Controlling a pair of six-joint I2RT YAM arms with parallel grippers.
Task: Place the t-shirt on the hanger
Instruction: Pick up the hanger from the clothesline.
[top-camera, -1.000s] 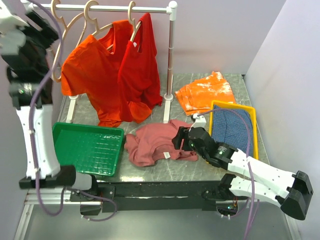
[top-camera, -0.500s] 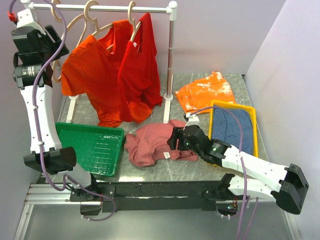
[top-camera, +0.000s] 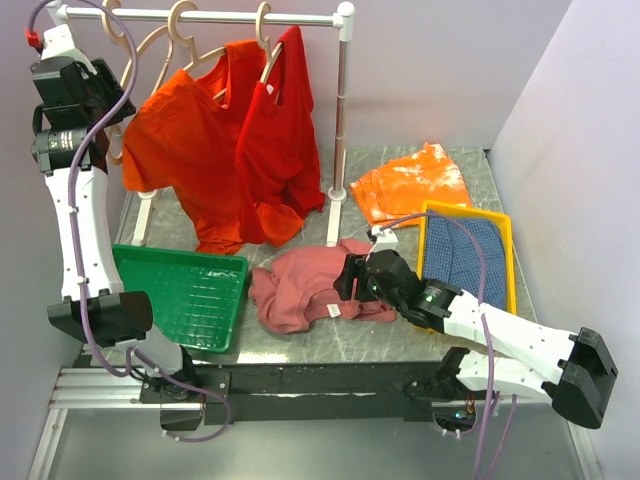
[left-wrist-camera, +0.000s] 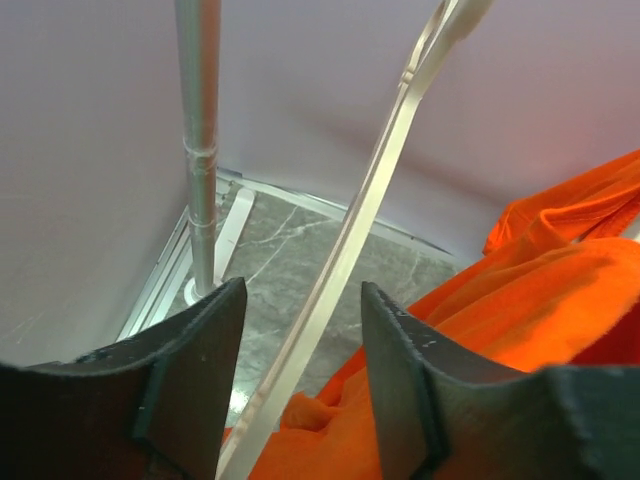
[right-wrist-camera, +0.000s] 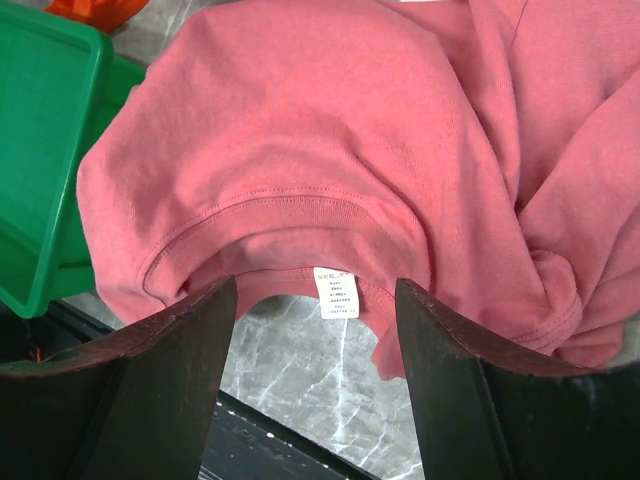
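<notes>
The dusty rose t-shirt (top-camera: 305, 288) lies crumpled on the table in front of the rail. Its collar and white neck label (right-wrist-camera: 336, 291) face the near edge. My right gripper (top-camera: 348, 277) hangs open just above the collar, and the label shows between its fingers in the right wrist view (right-wrist-camera: 315, 300). The pale beige hanger (top-camera: 128, 75) hangs empty at the left end of the rail. My left gripper (top-camera: 103, 100) is raised beside it and open. One hanger arm (left-wrist-camera: 345, 250) runs between its fingers (left-wrist-camera: 300, 300) without being clamped.
A white tubular rail (top-camera: 230, 17) carries an orange t-shirt (top-camera: 175, 150) and a red t-shirt (top-camera: 282, 130) on other hangers. A green tray (top-camera: 175, 290) sits at the left. Folded orange cloth (top-camera: 410, 185) and a yellow tray (top-camera: 467, 212) with blue cloth are at the right.
My left arm has swung down and turned its gripper toward the empty hanger. My right gripper has shifted slightly left over the t-shirt collar. In the last half second little has moved.
</notes>
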